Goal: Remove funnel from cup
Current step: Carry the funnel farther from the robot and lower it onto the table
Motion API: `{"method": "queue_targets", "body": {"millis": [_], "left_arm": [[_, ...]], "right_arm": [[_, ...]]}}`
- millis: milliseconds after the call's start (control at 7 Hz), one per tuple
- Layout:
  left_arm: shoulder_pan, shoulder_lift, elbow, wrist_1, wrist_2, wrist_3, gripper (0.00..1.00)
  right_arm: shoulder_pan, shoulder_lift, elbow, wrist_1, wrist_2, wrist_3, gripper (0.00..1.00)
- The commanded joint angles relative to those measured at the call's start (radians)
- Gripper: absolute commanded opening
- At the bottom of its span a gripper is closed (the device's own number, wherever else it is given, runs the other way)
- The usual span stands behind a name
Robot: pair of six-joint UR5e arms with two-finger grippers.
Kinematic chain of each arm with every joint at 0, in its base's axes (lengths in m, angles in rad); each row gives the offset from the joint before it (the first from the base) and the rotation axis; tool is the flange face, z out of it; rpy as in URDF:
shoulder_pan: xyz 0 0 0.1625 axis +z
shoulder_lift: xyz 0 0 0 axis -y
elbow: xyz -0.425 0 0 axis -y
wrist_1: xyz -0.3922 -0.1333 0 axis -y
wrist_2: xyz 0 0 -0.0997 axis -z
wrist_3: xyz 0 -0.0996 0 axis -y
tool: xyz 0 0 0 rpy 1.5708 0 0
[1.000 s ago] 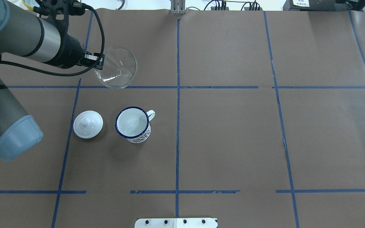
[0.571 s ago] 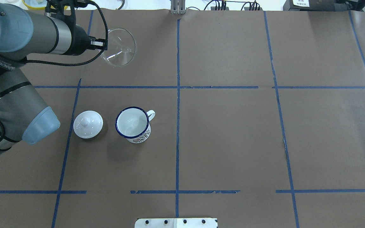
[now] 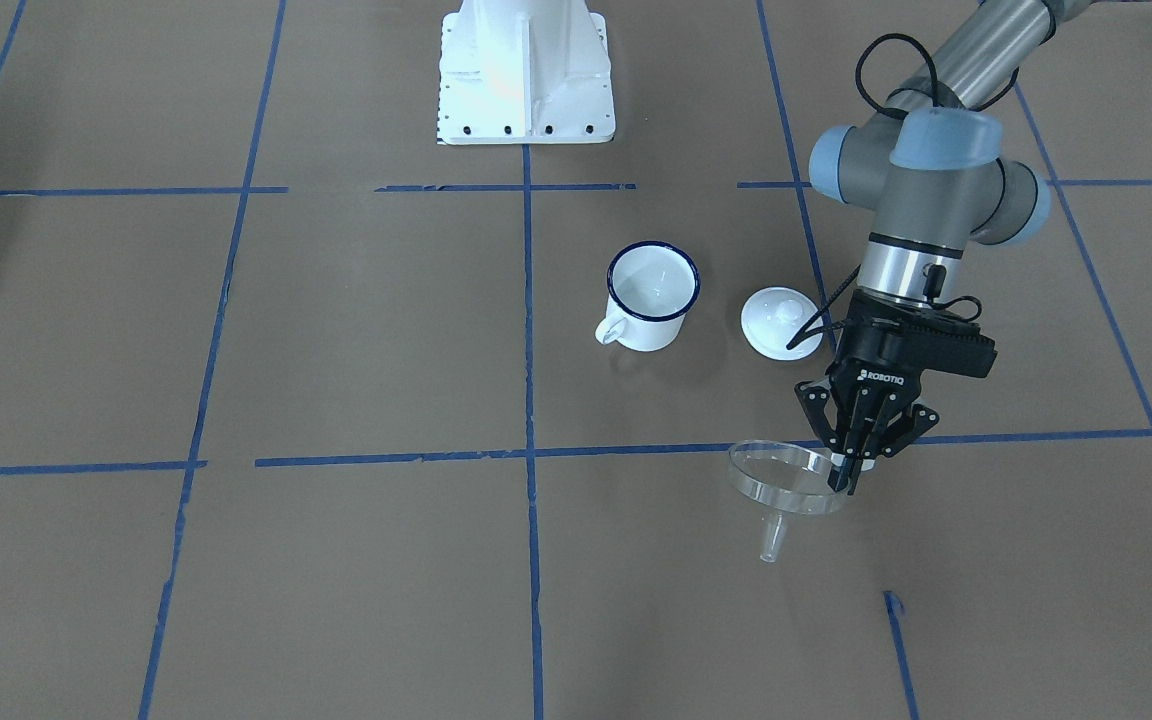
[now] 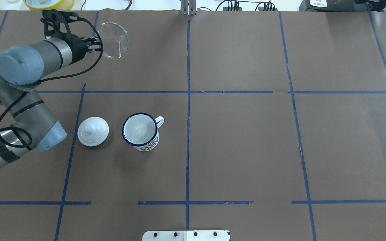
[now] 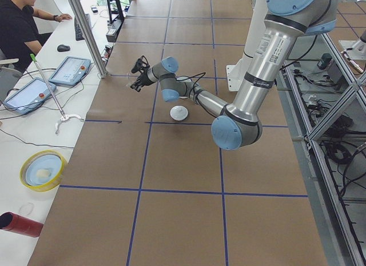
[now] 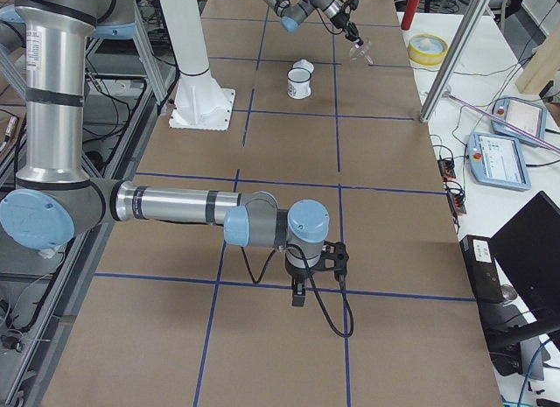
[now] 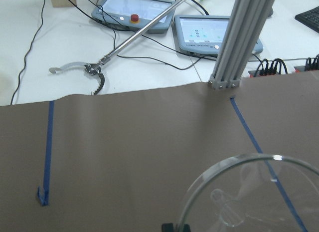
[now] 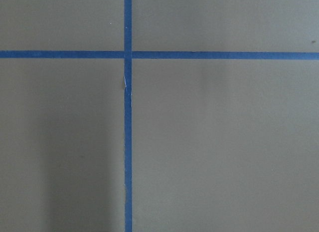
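My left gripper (image 3: 844, 474) pinched the rim of the clear plastic funnel (image 3: 776, 490) near the far left corner of the bench (image 4: 246, 150), apart from the white enamel cup (image 3: 652, 296).

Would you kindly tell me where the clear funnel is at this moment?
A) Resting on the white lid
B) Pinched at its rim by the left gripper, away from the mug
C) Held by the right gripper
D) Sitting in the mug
B: the left gripper is closed on the rim of the funnel, spout down, well apart from the empty mug.
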Motion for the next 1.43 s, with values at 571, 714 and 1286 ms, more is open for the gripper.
{"method": "queue_targets", "body": {"millis": [571, 714, 1286], "left_arm": [[0.202, 0.022, 0.228, -0.283, 0.411, -0.119, 0.0], [0.198, 0.022, 0.231, -0.283, 0.405, -0.117, 0.0], [0.179, 0.011, 0.264, -0.28, 0.393, -0.116, 0.0]], "right_arm": [[0.0, 0.0, 0.0, 0.0, 0.0, 0.0, 1.0], [0.0, 0.0, 0.0, 0.0, 0.0, 0.0, 1.0], [0.0, 0.001, 0.0, 0.0, 0.0, 0.0, 1.0]]}}
